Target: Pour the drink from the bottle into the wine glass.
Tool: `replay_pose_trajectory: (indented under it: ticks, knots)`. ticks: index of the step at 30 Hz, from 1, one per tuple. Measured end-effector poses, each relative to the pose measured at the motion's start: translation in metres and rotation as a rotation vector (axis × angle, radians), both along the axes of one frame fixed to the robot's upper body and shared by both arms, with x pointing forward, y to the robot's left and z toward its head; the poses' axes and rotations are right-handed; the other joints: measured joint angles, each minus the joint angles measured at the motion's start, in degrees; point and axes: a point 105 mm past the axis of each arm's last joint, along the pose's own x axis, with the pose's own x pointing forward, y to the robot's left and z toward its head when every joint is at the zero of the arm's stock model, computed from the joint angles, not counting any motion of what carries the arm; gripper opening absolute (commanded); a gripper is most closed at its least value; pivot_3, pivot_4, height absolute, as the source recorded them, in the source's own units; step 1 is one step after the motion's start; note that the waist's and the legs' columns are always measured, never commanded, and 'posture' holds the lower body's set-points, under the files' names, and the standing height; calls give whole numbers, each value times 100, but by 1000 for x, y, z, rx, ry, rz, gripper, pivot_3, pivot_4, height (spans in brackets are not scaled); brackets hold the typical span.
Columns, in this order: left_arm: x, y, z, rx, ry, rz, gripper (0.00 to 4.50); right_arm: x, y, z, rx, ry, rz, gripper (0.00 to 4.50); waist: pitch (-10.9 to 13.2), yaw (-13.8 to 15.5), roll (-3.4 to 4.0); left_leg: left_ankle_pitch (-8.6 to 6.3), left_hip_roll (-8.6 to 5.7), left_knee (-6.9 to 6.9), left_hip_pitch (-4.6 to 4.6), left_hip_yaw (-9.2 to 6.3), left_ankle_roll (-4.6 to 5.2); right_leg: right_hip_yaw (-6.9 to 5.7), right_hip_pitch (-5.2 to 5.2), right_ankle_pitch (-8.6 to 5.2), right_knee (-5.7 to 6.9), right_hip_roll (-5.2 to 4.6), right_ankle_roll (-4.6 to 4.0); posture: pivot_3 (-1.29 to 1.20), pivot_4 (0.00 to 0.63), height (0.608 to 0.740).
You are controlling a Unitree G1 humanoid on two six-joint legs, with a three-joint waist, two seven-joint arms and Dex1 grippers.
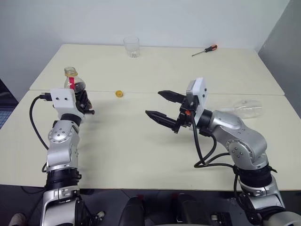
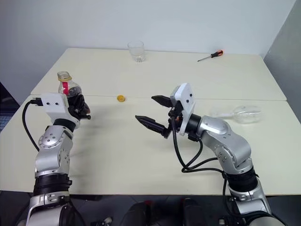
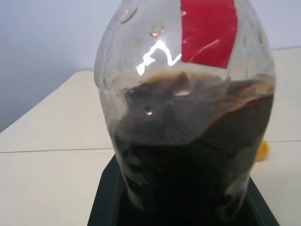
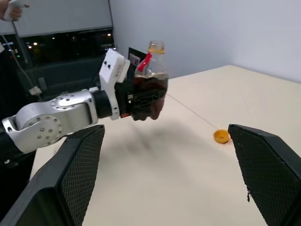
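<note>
Left pincer (image 1: 83, 104) clamped on bottle (image 1: 75, 84), upright, uncapped, held above bench (image 1: 141, 141) at mid-left of frame; drink (image 4: 150, 89) fills its lower body; right pincer (image 1: 164, 107) apart, empty, centre; wine glass (image 1: 244, 108) lying at right; yellow cap (image 1: 119, 93) on bench.

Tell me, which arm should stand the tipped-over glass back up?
The right. Its tool is open and empty, and the wine glass lies on its side nearby. The left tool already holds the bottle.
</note>
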Motion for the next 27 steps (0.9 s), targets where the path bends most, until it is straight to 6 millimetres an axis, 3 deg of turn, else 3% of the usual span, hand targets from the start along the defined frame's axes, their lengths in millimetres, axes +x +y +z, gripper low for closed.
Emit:
replay_pose_trajectory:
  ticks: [6, 14, 24, 27]
  knots:
    - [16, 14, -10, -54, 19, -12, 1032, 1, 2, -1, -6, -7, -13, 4500, -1, -1, -2, 0, -3, 0, -1, 0, 0, -6, 0, 0, 0, 0, 0, 0, 150, 740]
    - [25, 18, -32, -89, 49, -5, 1032, 2, 5, -3, -30, -17, -25, 4500, -1, -3, -3, 0, -3, 0, -1, 0, 1, -9, -1, 0, 1, 0, -1, 0, 150, 740]
    - [23, 14, -37, -79, 36, -11, 4270, 6, 4, -3, -37, -24, -51, 4500, -2, -6, -3, 0, -1, 3, 2, -3, 0, -8, -1, 1, 12, 0, -1, 0, 150, 740]
    - [20, 16, -39, -77, 36, -5, 4469, 8, 4, -3, -39, -19, -53, 4500, -2, -6, -3, 0, -1, 4, 1, -6, 0, -8, -1, 1, 13, 0, -1, 0, 150, 740]
